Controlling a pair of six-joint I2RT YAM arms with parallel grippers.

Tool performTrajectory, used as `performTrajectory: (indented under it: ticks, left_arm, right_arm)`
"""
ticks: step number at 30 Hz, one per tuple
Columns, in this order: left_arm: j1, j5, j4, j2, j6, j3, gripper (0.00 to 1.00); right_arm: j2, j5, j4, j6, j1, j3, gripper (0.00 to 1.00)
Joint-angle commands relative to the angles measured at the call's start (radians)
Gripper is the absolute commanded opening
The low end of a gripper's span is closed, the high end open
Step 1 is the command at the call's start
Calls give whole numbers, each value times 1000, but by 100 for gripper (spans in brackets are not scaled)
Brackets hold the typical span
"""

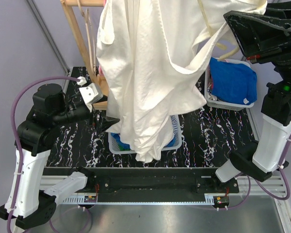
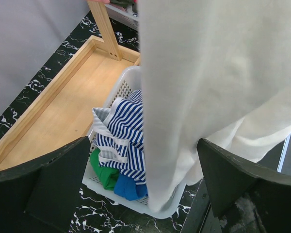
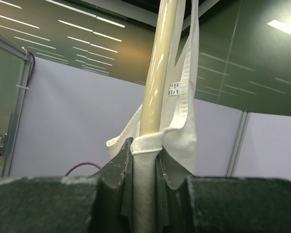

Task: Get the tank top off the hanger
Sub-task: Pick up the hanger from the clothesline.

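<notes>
The white tank top (image 1: 145, 73) hangs on a cream hanger (image 1: 207, 22) high over the table. My right gripper (image 1: 230, 18) is at the top right, shut on a strap of the tank top (image 3: 184, 97) together with the hanger's arm (image 3: 157, 73); the strap's hem sits at the fingertips of my right gripper (image 3: 144, 160). My left gripper (image 1: 104, 124) is open at the garment's lower left. In the left wrist view the hanging tank top (image 2: 208, 87) falls between the spread fingers (image 2: 53, 179) of my left gripper (image 2: 145, 184), unclamped.
A wooden rack (image 1: 80, 34) stands at the back left; its base (image 2: 63, 107) lies on the marbled table. A white basket (image 2: 121, 87) with striped, green and blue clothes sits under the tank top. Another basket (image 1: 218, 103) with blue cloth stands back right.
</notes>
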Motion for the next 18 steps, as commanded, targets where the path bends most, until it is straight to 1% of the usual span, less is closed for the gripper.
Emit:
performTrajectory:
  ticks: [1, 4, 7, 10, 11, 12, 13, 14, 15, 16, 17, 18]
  left_arm:
    - [2, -17, 42, 5, 4, 30, 99]
    - [3, -27, 41, 5, 7, 23, 99]
    - [3, -36, 42, -1, 7, 11, 99]
    - [3, -55, 47, -6, 4, 3, 99]
    - [3, -62, 53, -6, -4, 4, 99]
    - [3, -75, 57, -7, -11, 4, 99]
    - [3, -116, 68, -7, -24, 6, 99]
    - [3, -136, 79, -6, -40, 9, 99]
    - [3, -156, 85, -3, -45, 15, 99]
    - [3, -188, 90, -1, -50, 23, 99]
    - [2, -201, 93, 1, -51, 30, 99]
    - [-1, -205, 90, 8, -51, 55, 99]
  right_arm:
    - [36, 115, 143, -49, 3, 49, 0]
    - [45, 117, 176, -49, 3, 23, 0]
    - [47, 126, 168, -69, 4, 9, 0]
    - [61, 98, 99, -93, 3, 6, 0]
    - [62, 56, 78, -107, 3, -3, 0]
    - [64, 43, 20, -113, 3, -8, 0]
    - [62, 28, -29, -125, 2, -17, 0]
    - [56, -13, -65, -136, 3, -50, 0]
    - [50, -35, -136, -145, 3, -80, 0]
    - [30, -52, -178, -174, 3, -139, 0]
    - [18, -110, -223, -196, 3, -176, 0]
    - [4, -126, -319, -222, 3, -213, 0]
